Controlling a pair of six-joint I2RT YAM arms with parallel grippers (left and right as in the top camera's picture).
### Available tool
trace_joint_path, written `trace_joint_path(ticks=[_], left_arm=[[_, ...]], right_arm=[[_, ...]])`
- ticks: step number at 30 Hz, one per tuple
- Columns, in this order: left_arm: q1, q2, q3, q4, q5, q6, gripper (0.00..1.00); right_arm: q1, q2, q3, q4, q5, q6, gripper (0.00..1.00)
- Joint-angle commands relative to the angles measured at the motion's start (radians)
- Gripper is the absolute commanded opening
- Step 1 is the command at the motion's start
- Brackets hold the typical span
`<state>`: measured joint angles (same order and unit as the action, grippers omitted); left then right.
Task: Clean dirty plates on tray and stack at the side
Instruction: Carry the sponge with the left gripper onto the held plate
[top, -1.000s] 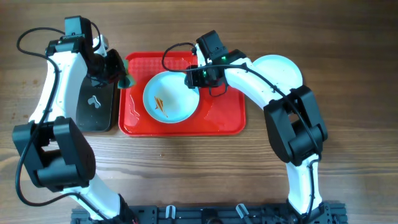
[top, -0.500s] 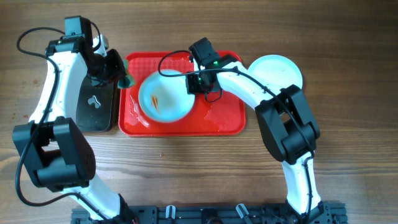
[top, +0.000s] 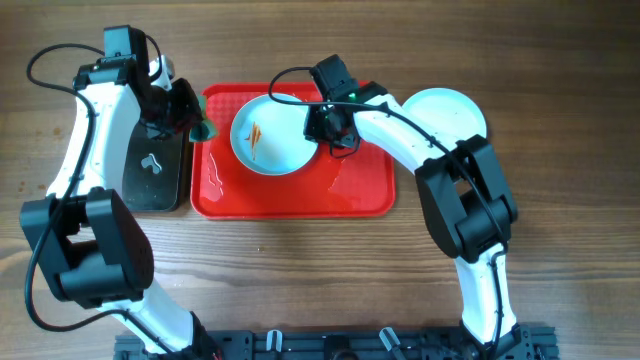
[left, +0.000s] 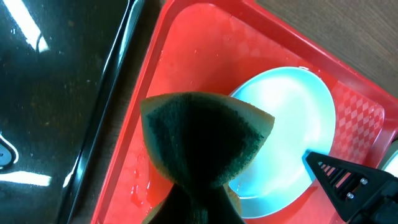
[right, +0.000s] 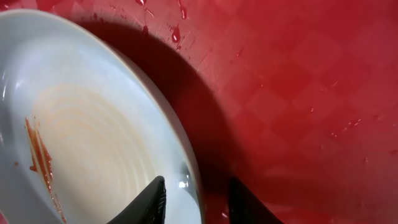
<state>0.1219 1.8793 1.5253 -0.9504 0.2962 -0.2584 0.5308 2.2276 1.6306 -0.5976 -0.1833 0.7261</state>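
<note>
One smeared plate's rim between right claw's open fingers.

A plate (top: 272, 135) lies on the tray (top: 350, 195), toward its rear left. A second plate (top: 455, 108) rests on the surface (top: 300, 270) right of the tray. A narrower tray (top: 155, 175) lies left of the tray, and a sponge (left: 205, 143) hangs over the tray's left edge.

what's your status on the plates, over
Left gripper: fingers shut on green sponge over tray edge. Right gripper: fingers straddle smeared plate rim, grip unclear. Second plate aside on table. Nothing between sponge and plate.
</note>
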Motion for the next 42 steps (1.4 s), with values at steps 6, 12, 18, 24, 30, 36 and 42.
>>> trace_joint_path(ticks=[6,12,18,24,30,36,42], left_arm=[[-0.09,0.068,0.011,0.109,-0.01,0.055,0.04],[-0.183,0.117,0.011,0.176,-0.15,0.132,0.04],[-0.22,0.185,0.011,0.235,-0.164,0.267,0.04],[-0.237,0.251,0.01,0.225,-0.162,0.407,0.04],[-0.31,0.277,0.01,0.151,-0.156,0.465,0.04],[-0.357,0.346,0.01,0.079,-0.104,0.45,0.04],[-0.336,0.352,0.011,0.168,0.12,0.396,0.04]], right_arm=[[-0.008,0.028,-0.001,-0.006,-0.02,-0.071,0.04],[-0.007,0.028,-0.001,-0.014,-0.02,-0.08,0.04],[-0.007,0.028,-0.001,-0.013,-0.024,-0.098,0.04],[-0.006,0.028,-0.001,-0.011,-0.028,-0.098,0.04],[-0.006,0.028,-0.001,-0.003,-0.036,-0.098,0.04],[-0.006,0.028,-0.001,-0.001,-0.043,-0.098,0.04],[-0.001,0.028,-0.001,0.0,-0.047,-0.098,0.04]])
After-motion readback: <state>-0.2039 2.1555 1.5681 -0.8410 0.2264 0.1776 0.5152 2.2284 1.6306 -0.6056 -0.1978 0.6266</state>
